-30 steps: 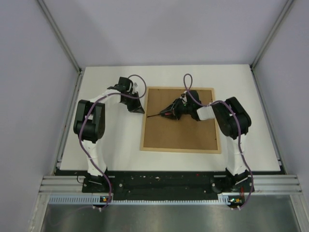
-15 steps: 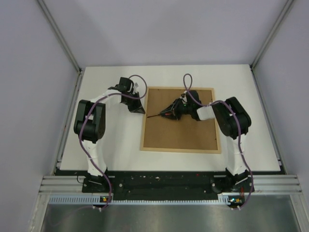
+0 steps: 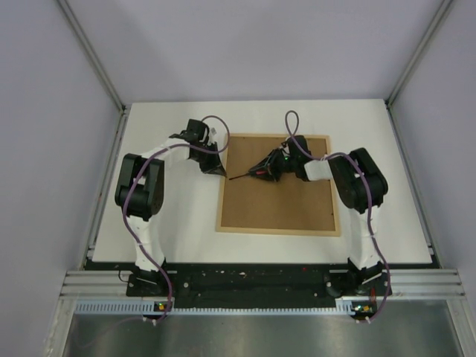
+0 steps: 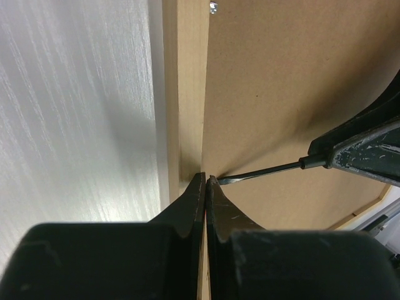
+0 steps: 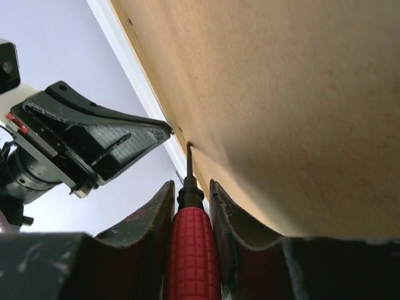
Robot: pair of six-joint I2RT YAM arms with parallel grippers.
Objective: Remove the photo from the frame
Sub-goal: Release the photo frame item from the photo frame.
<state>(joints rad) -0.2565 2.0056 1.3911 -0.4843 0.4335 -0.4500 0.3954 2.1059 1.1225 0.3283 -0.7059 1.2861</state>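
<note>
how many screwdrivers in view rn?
1. A red-handled screwdriver, gripped by the right gripper, its tip at the left edge of the brown backing board, next to the shut left gripper. The arms could hide something small.

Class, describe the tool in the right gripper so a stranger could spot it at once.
On the table lies a wooden frame, brown backing board up. Over the board, the right gripper clamps a screwdriver, tip near the frame's left rim. It alone has a red handle and thin dark shaft.
</note>
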